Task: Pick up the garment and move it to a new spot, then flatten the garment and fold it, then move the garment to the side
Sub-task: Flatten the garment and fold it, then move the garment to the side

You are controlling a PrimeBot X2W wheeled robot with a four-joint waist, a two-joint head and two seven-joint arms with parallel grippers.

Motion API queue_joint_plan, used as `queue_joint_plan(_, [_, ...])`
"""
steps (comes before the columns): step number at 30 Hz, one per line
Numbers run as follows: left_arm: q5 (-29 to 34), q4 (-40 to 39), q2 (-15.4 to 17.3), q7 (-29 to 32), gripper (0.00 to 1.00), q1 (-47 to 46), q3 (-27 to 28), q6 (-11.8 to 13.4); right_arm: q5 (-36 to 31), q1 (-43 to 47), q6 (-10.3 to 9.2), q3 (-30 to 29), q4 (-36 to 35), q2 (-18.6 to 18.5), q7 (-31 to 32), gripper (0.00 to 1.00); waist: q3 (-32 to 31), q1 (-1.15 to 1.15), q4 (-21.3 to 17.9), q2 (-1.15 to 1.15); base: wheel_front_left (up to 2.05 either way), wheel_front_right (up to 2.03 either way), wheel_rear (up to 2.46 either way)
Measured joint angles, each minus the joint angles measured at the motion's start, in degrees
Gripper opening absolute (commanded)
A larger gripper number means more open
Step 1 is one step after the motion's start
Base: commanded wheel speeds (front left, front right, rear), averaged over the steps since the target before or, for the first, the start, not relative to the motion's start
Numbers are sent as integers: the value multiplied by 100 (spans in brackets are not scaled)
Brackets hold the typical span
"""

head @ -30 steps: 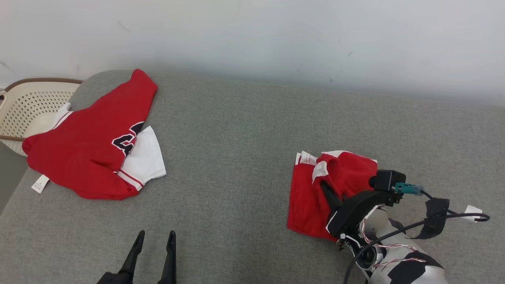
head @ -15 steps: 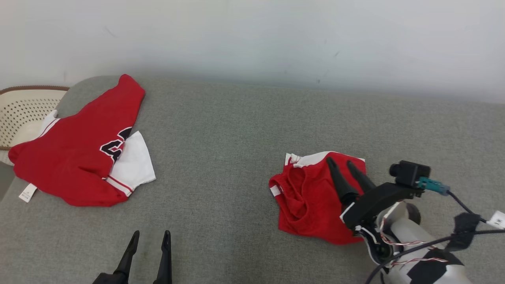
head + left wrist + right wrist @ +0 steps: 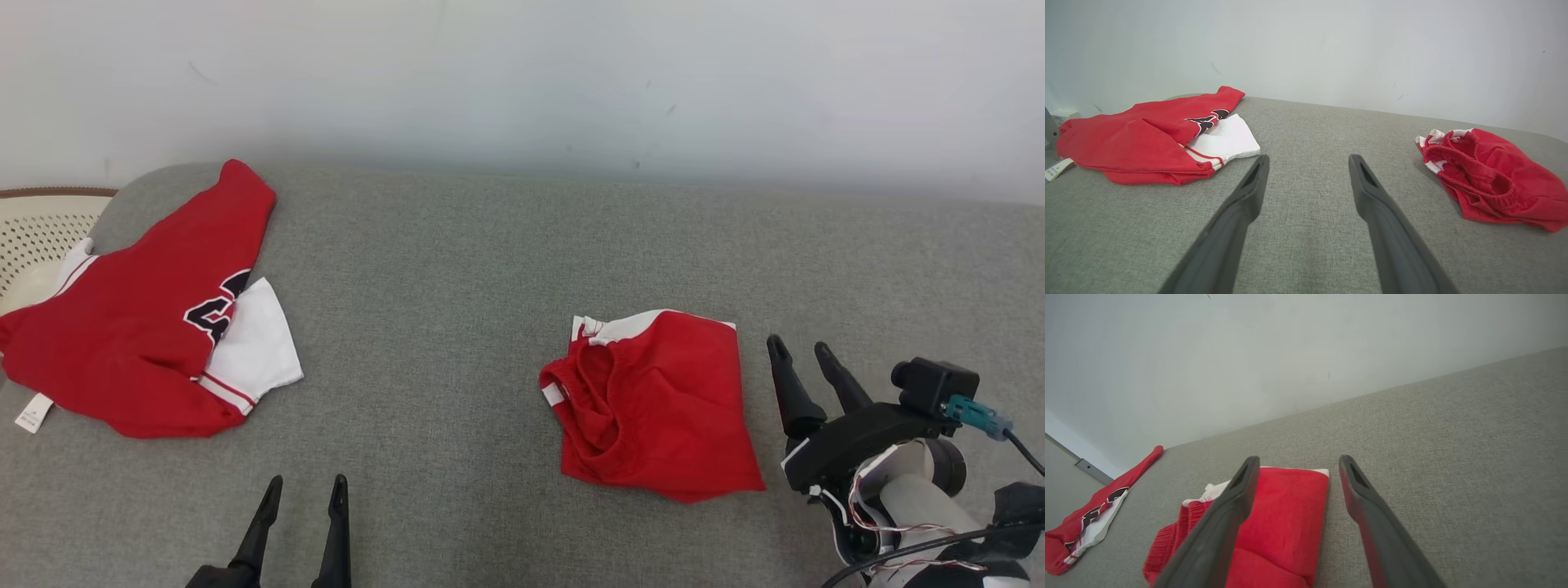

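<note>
basket (image 3: 33,237): cut off l edge | jersey (image 3: 122,343) print: pt hidden by fold

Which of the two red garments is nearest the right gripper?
The small folded red shorts, just beside the right gripper; the lettered jersey lies far left.

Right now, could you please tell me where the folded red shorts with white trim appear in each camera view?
Head view: the red shorts with white trim lie right of centre on the grey fabric surface.
Left wrist view: the shorts sit far right, at mid-height.
Right wrist view: the shorts sit bottom, left of centre.
Shared landmark: the red and white jersey with black lettering, always to their left.
</note>
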Motion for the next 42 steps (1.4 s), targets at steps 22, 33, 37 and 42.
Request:
queue_joint_plan(22, [33,19,0,0,100,-124,-34,-55,328,-145,0,189,902,560,1003,100,307,0,134,0,0,0,0])
queue_joint_plan(33, [33,53,0,0,100,-128,-64,-67,566,-186,1,553,811,467,909,0,294,-1,114,0,0,0,0])
queue_joint_plan(37, [33,38,0,0,100,-125,-47,-66,425,-363,1,709,847,320,737,0,301,-1,82,0,0,0,0])
queue_joint_plan(42, [63,-78,0,0,100,-125,-15,-74,100,-813,0,855,984,49,567,0,377,-1,5,0,0,0,0])
